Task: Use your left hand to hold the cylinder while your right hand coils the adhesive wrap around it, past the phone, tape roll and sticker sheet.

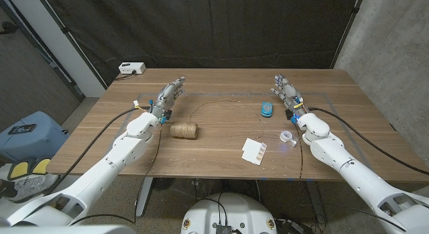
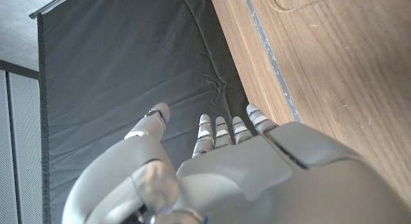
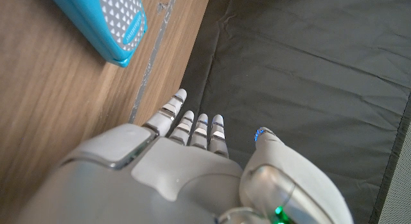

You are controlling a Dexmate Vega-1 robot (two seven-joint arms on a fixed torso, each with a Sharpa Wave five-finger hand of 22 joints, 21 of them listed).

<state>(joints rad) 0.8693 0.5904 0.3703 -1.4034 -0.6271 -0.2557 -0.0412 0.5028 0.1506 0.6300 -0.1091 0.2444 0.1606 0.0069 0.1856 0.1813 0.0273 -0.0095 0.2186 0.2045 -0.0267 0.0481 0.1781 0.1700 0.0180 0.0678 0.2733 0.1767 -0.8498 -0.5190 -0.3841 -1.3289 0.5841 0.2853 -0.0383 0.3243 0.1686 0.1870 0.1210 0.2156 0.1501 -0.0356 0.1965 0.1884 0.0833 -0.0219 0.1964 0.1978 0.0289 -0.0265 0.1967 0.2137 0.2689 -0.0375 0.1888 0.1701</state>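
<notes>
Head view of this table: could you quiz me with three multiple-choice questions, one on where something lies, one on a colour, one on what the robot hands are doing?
1. Where does the twine spool lie?
A. by the left robot hand
B. on the sticker sheet
C. at the table's far right corner

2. What colour is the phone?
A. red
B. blue
C. black

3. What does the right robot hand hold?
A. the phone
B. the tape roll
C. nothing

Answers: 1 A, the spool sits just beside the left arm's wrist. 2 B, its case is bright blue. 3 C, its fingers are straight and apart, with nothing in them.
</notes>
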